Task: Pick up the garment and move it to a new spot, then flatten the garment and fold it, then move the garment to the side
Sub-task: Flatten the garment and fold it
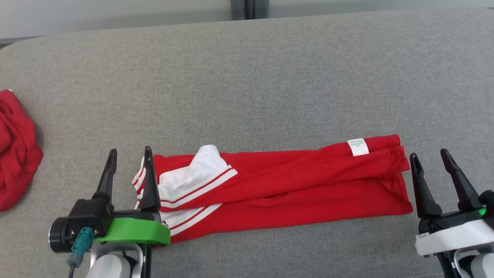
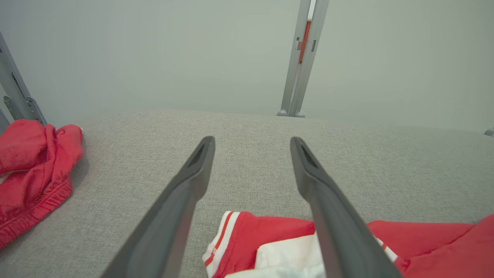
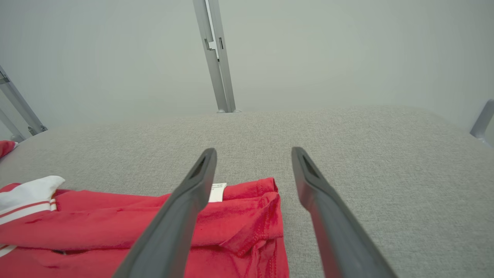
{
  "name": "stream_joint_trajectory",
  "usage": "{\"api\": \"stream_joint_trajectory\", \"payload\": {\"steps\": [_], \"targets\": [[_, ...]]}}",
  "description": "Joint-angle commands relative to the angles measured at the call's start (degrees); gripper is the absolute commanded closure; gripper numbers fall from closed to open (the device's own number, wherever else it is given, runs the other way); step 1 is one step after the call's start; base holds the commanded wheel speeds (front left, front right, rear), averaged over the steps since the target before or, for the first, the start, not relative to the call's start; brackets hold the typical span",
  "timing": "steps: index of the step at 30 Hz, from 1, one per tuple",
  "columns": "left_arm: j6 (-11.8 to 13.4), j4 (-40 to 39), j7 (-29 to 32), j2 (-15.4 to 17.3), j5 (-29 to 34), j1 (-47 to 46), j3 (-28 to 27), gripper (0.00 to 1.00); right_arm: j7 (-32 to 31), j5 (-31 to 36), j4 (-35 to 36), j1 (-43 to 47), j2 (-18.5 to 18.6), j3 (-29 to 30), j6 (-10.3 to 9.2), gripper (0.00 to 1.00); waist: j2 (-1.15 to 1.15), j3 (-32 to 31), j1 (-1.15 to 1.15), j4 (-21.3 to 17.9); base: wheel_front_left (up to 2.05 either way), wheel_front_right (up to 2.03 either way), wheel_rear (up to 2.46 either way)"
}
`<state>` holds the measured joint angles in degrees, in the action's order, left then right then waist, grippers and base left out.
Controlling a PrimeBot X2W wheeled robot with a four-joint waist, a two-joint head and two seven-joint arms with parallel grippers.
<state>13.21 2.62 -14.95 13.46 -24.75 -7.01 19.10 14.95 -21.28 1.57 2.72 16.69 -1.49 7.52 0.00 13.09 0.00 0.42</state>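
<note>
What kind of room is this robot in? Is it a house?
Probably a robot test room, not a house: a big grey cloth-covered table, bare pale walls with a metal post, and a folded red garment with another red heap nearby.

two red garments (image 1: 293, 185) (image 1: 15, 154), two grippers (image 1: 130, 150) (image 1: 428, 152), one white label (image 1: 357, 147).

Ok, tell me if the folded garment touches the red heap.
Apart: head view shows a stretch of bare grey surface between garment and heap.
</note>
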Motion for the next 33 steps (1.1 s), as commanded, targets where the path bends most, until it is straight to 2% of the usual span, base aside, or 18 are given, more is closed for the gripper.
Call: {"api": "stream_joint_trajectory", "payload": {"steps": [1,12,20,26,33], "targets": [[0.3,-0.51,-0.25,0.71,0.71,1.47,-0.34,0.0,-0.26,0.74,0.81,1.02,-0.36,0.11,-0.06,0.0,0.0,-1.23,0.0,-0.74,0.0,0.0,0.0],[0.84,-1.14,-0.3,1.48,2.45,3.61,-0.9,0.0,-2.6,1.29,3.44,3.2,-1.02,1.17,-0.06,0.0,0.0,-3.02,0.0,-0.84,0.0,0.0,0.0],[0.55,-1.63,-0.3,1.38,3.08,2.2,-0.73,0.0,-3.52,0.59,2.46,2.27,-0.66,1.61,-0.06,0.0,0.0,-1.47,0.0,-0.24,0.0,0.0,0.0],[0.38,-2.54,-0.26,0.74,4.18,-0.16,-0.18,0.0,-3.94,-0.64,-1.74,-0.7,0.49,0.01,-0.06,0.0,0.0,1.99,0.0,0.82,0.0,0.0,0.0],[-0.46,-2.9,-0.26,-0.4,5.41,-2.71,0.49,0.0,-2.47,-3.24,-12.07,-5.17,1.62,-3.18,-0.06,0.0,0.0,5.18,0.0,2.35,0.0,0.0,0.0]]}}
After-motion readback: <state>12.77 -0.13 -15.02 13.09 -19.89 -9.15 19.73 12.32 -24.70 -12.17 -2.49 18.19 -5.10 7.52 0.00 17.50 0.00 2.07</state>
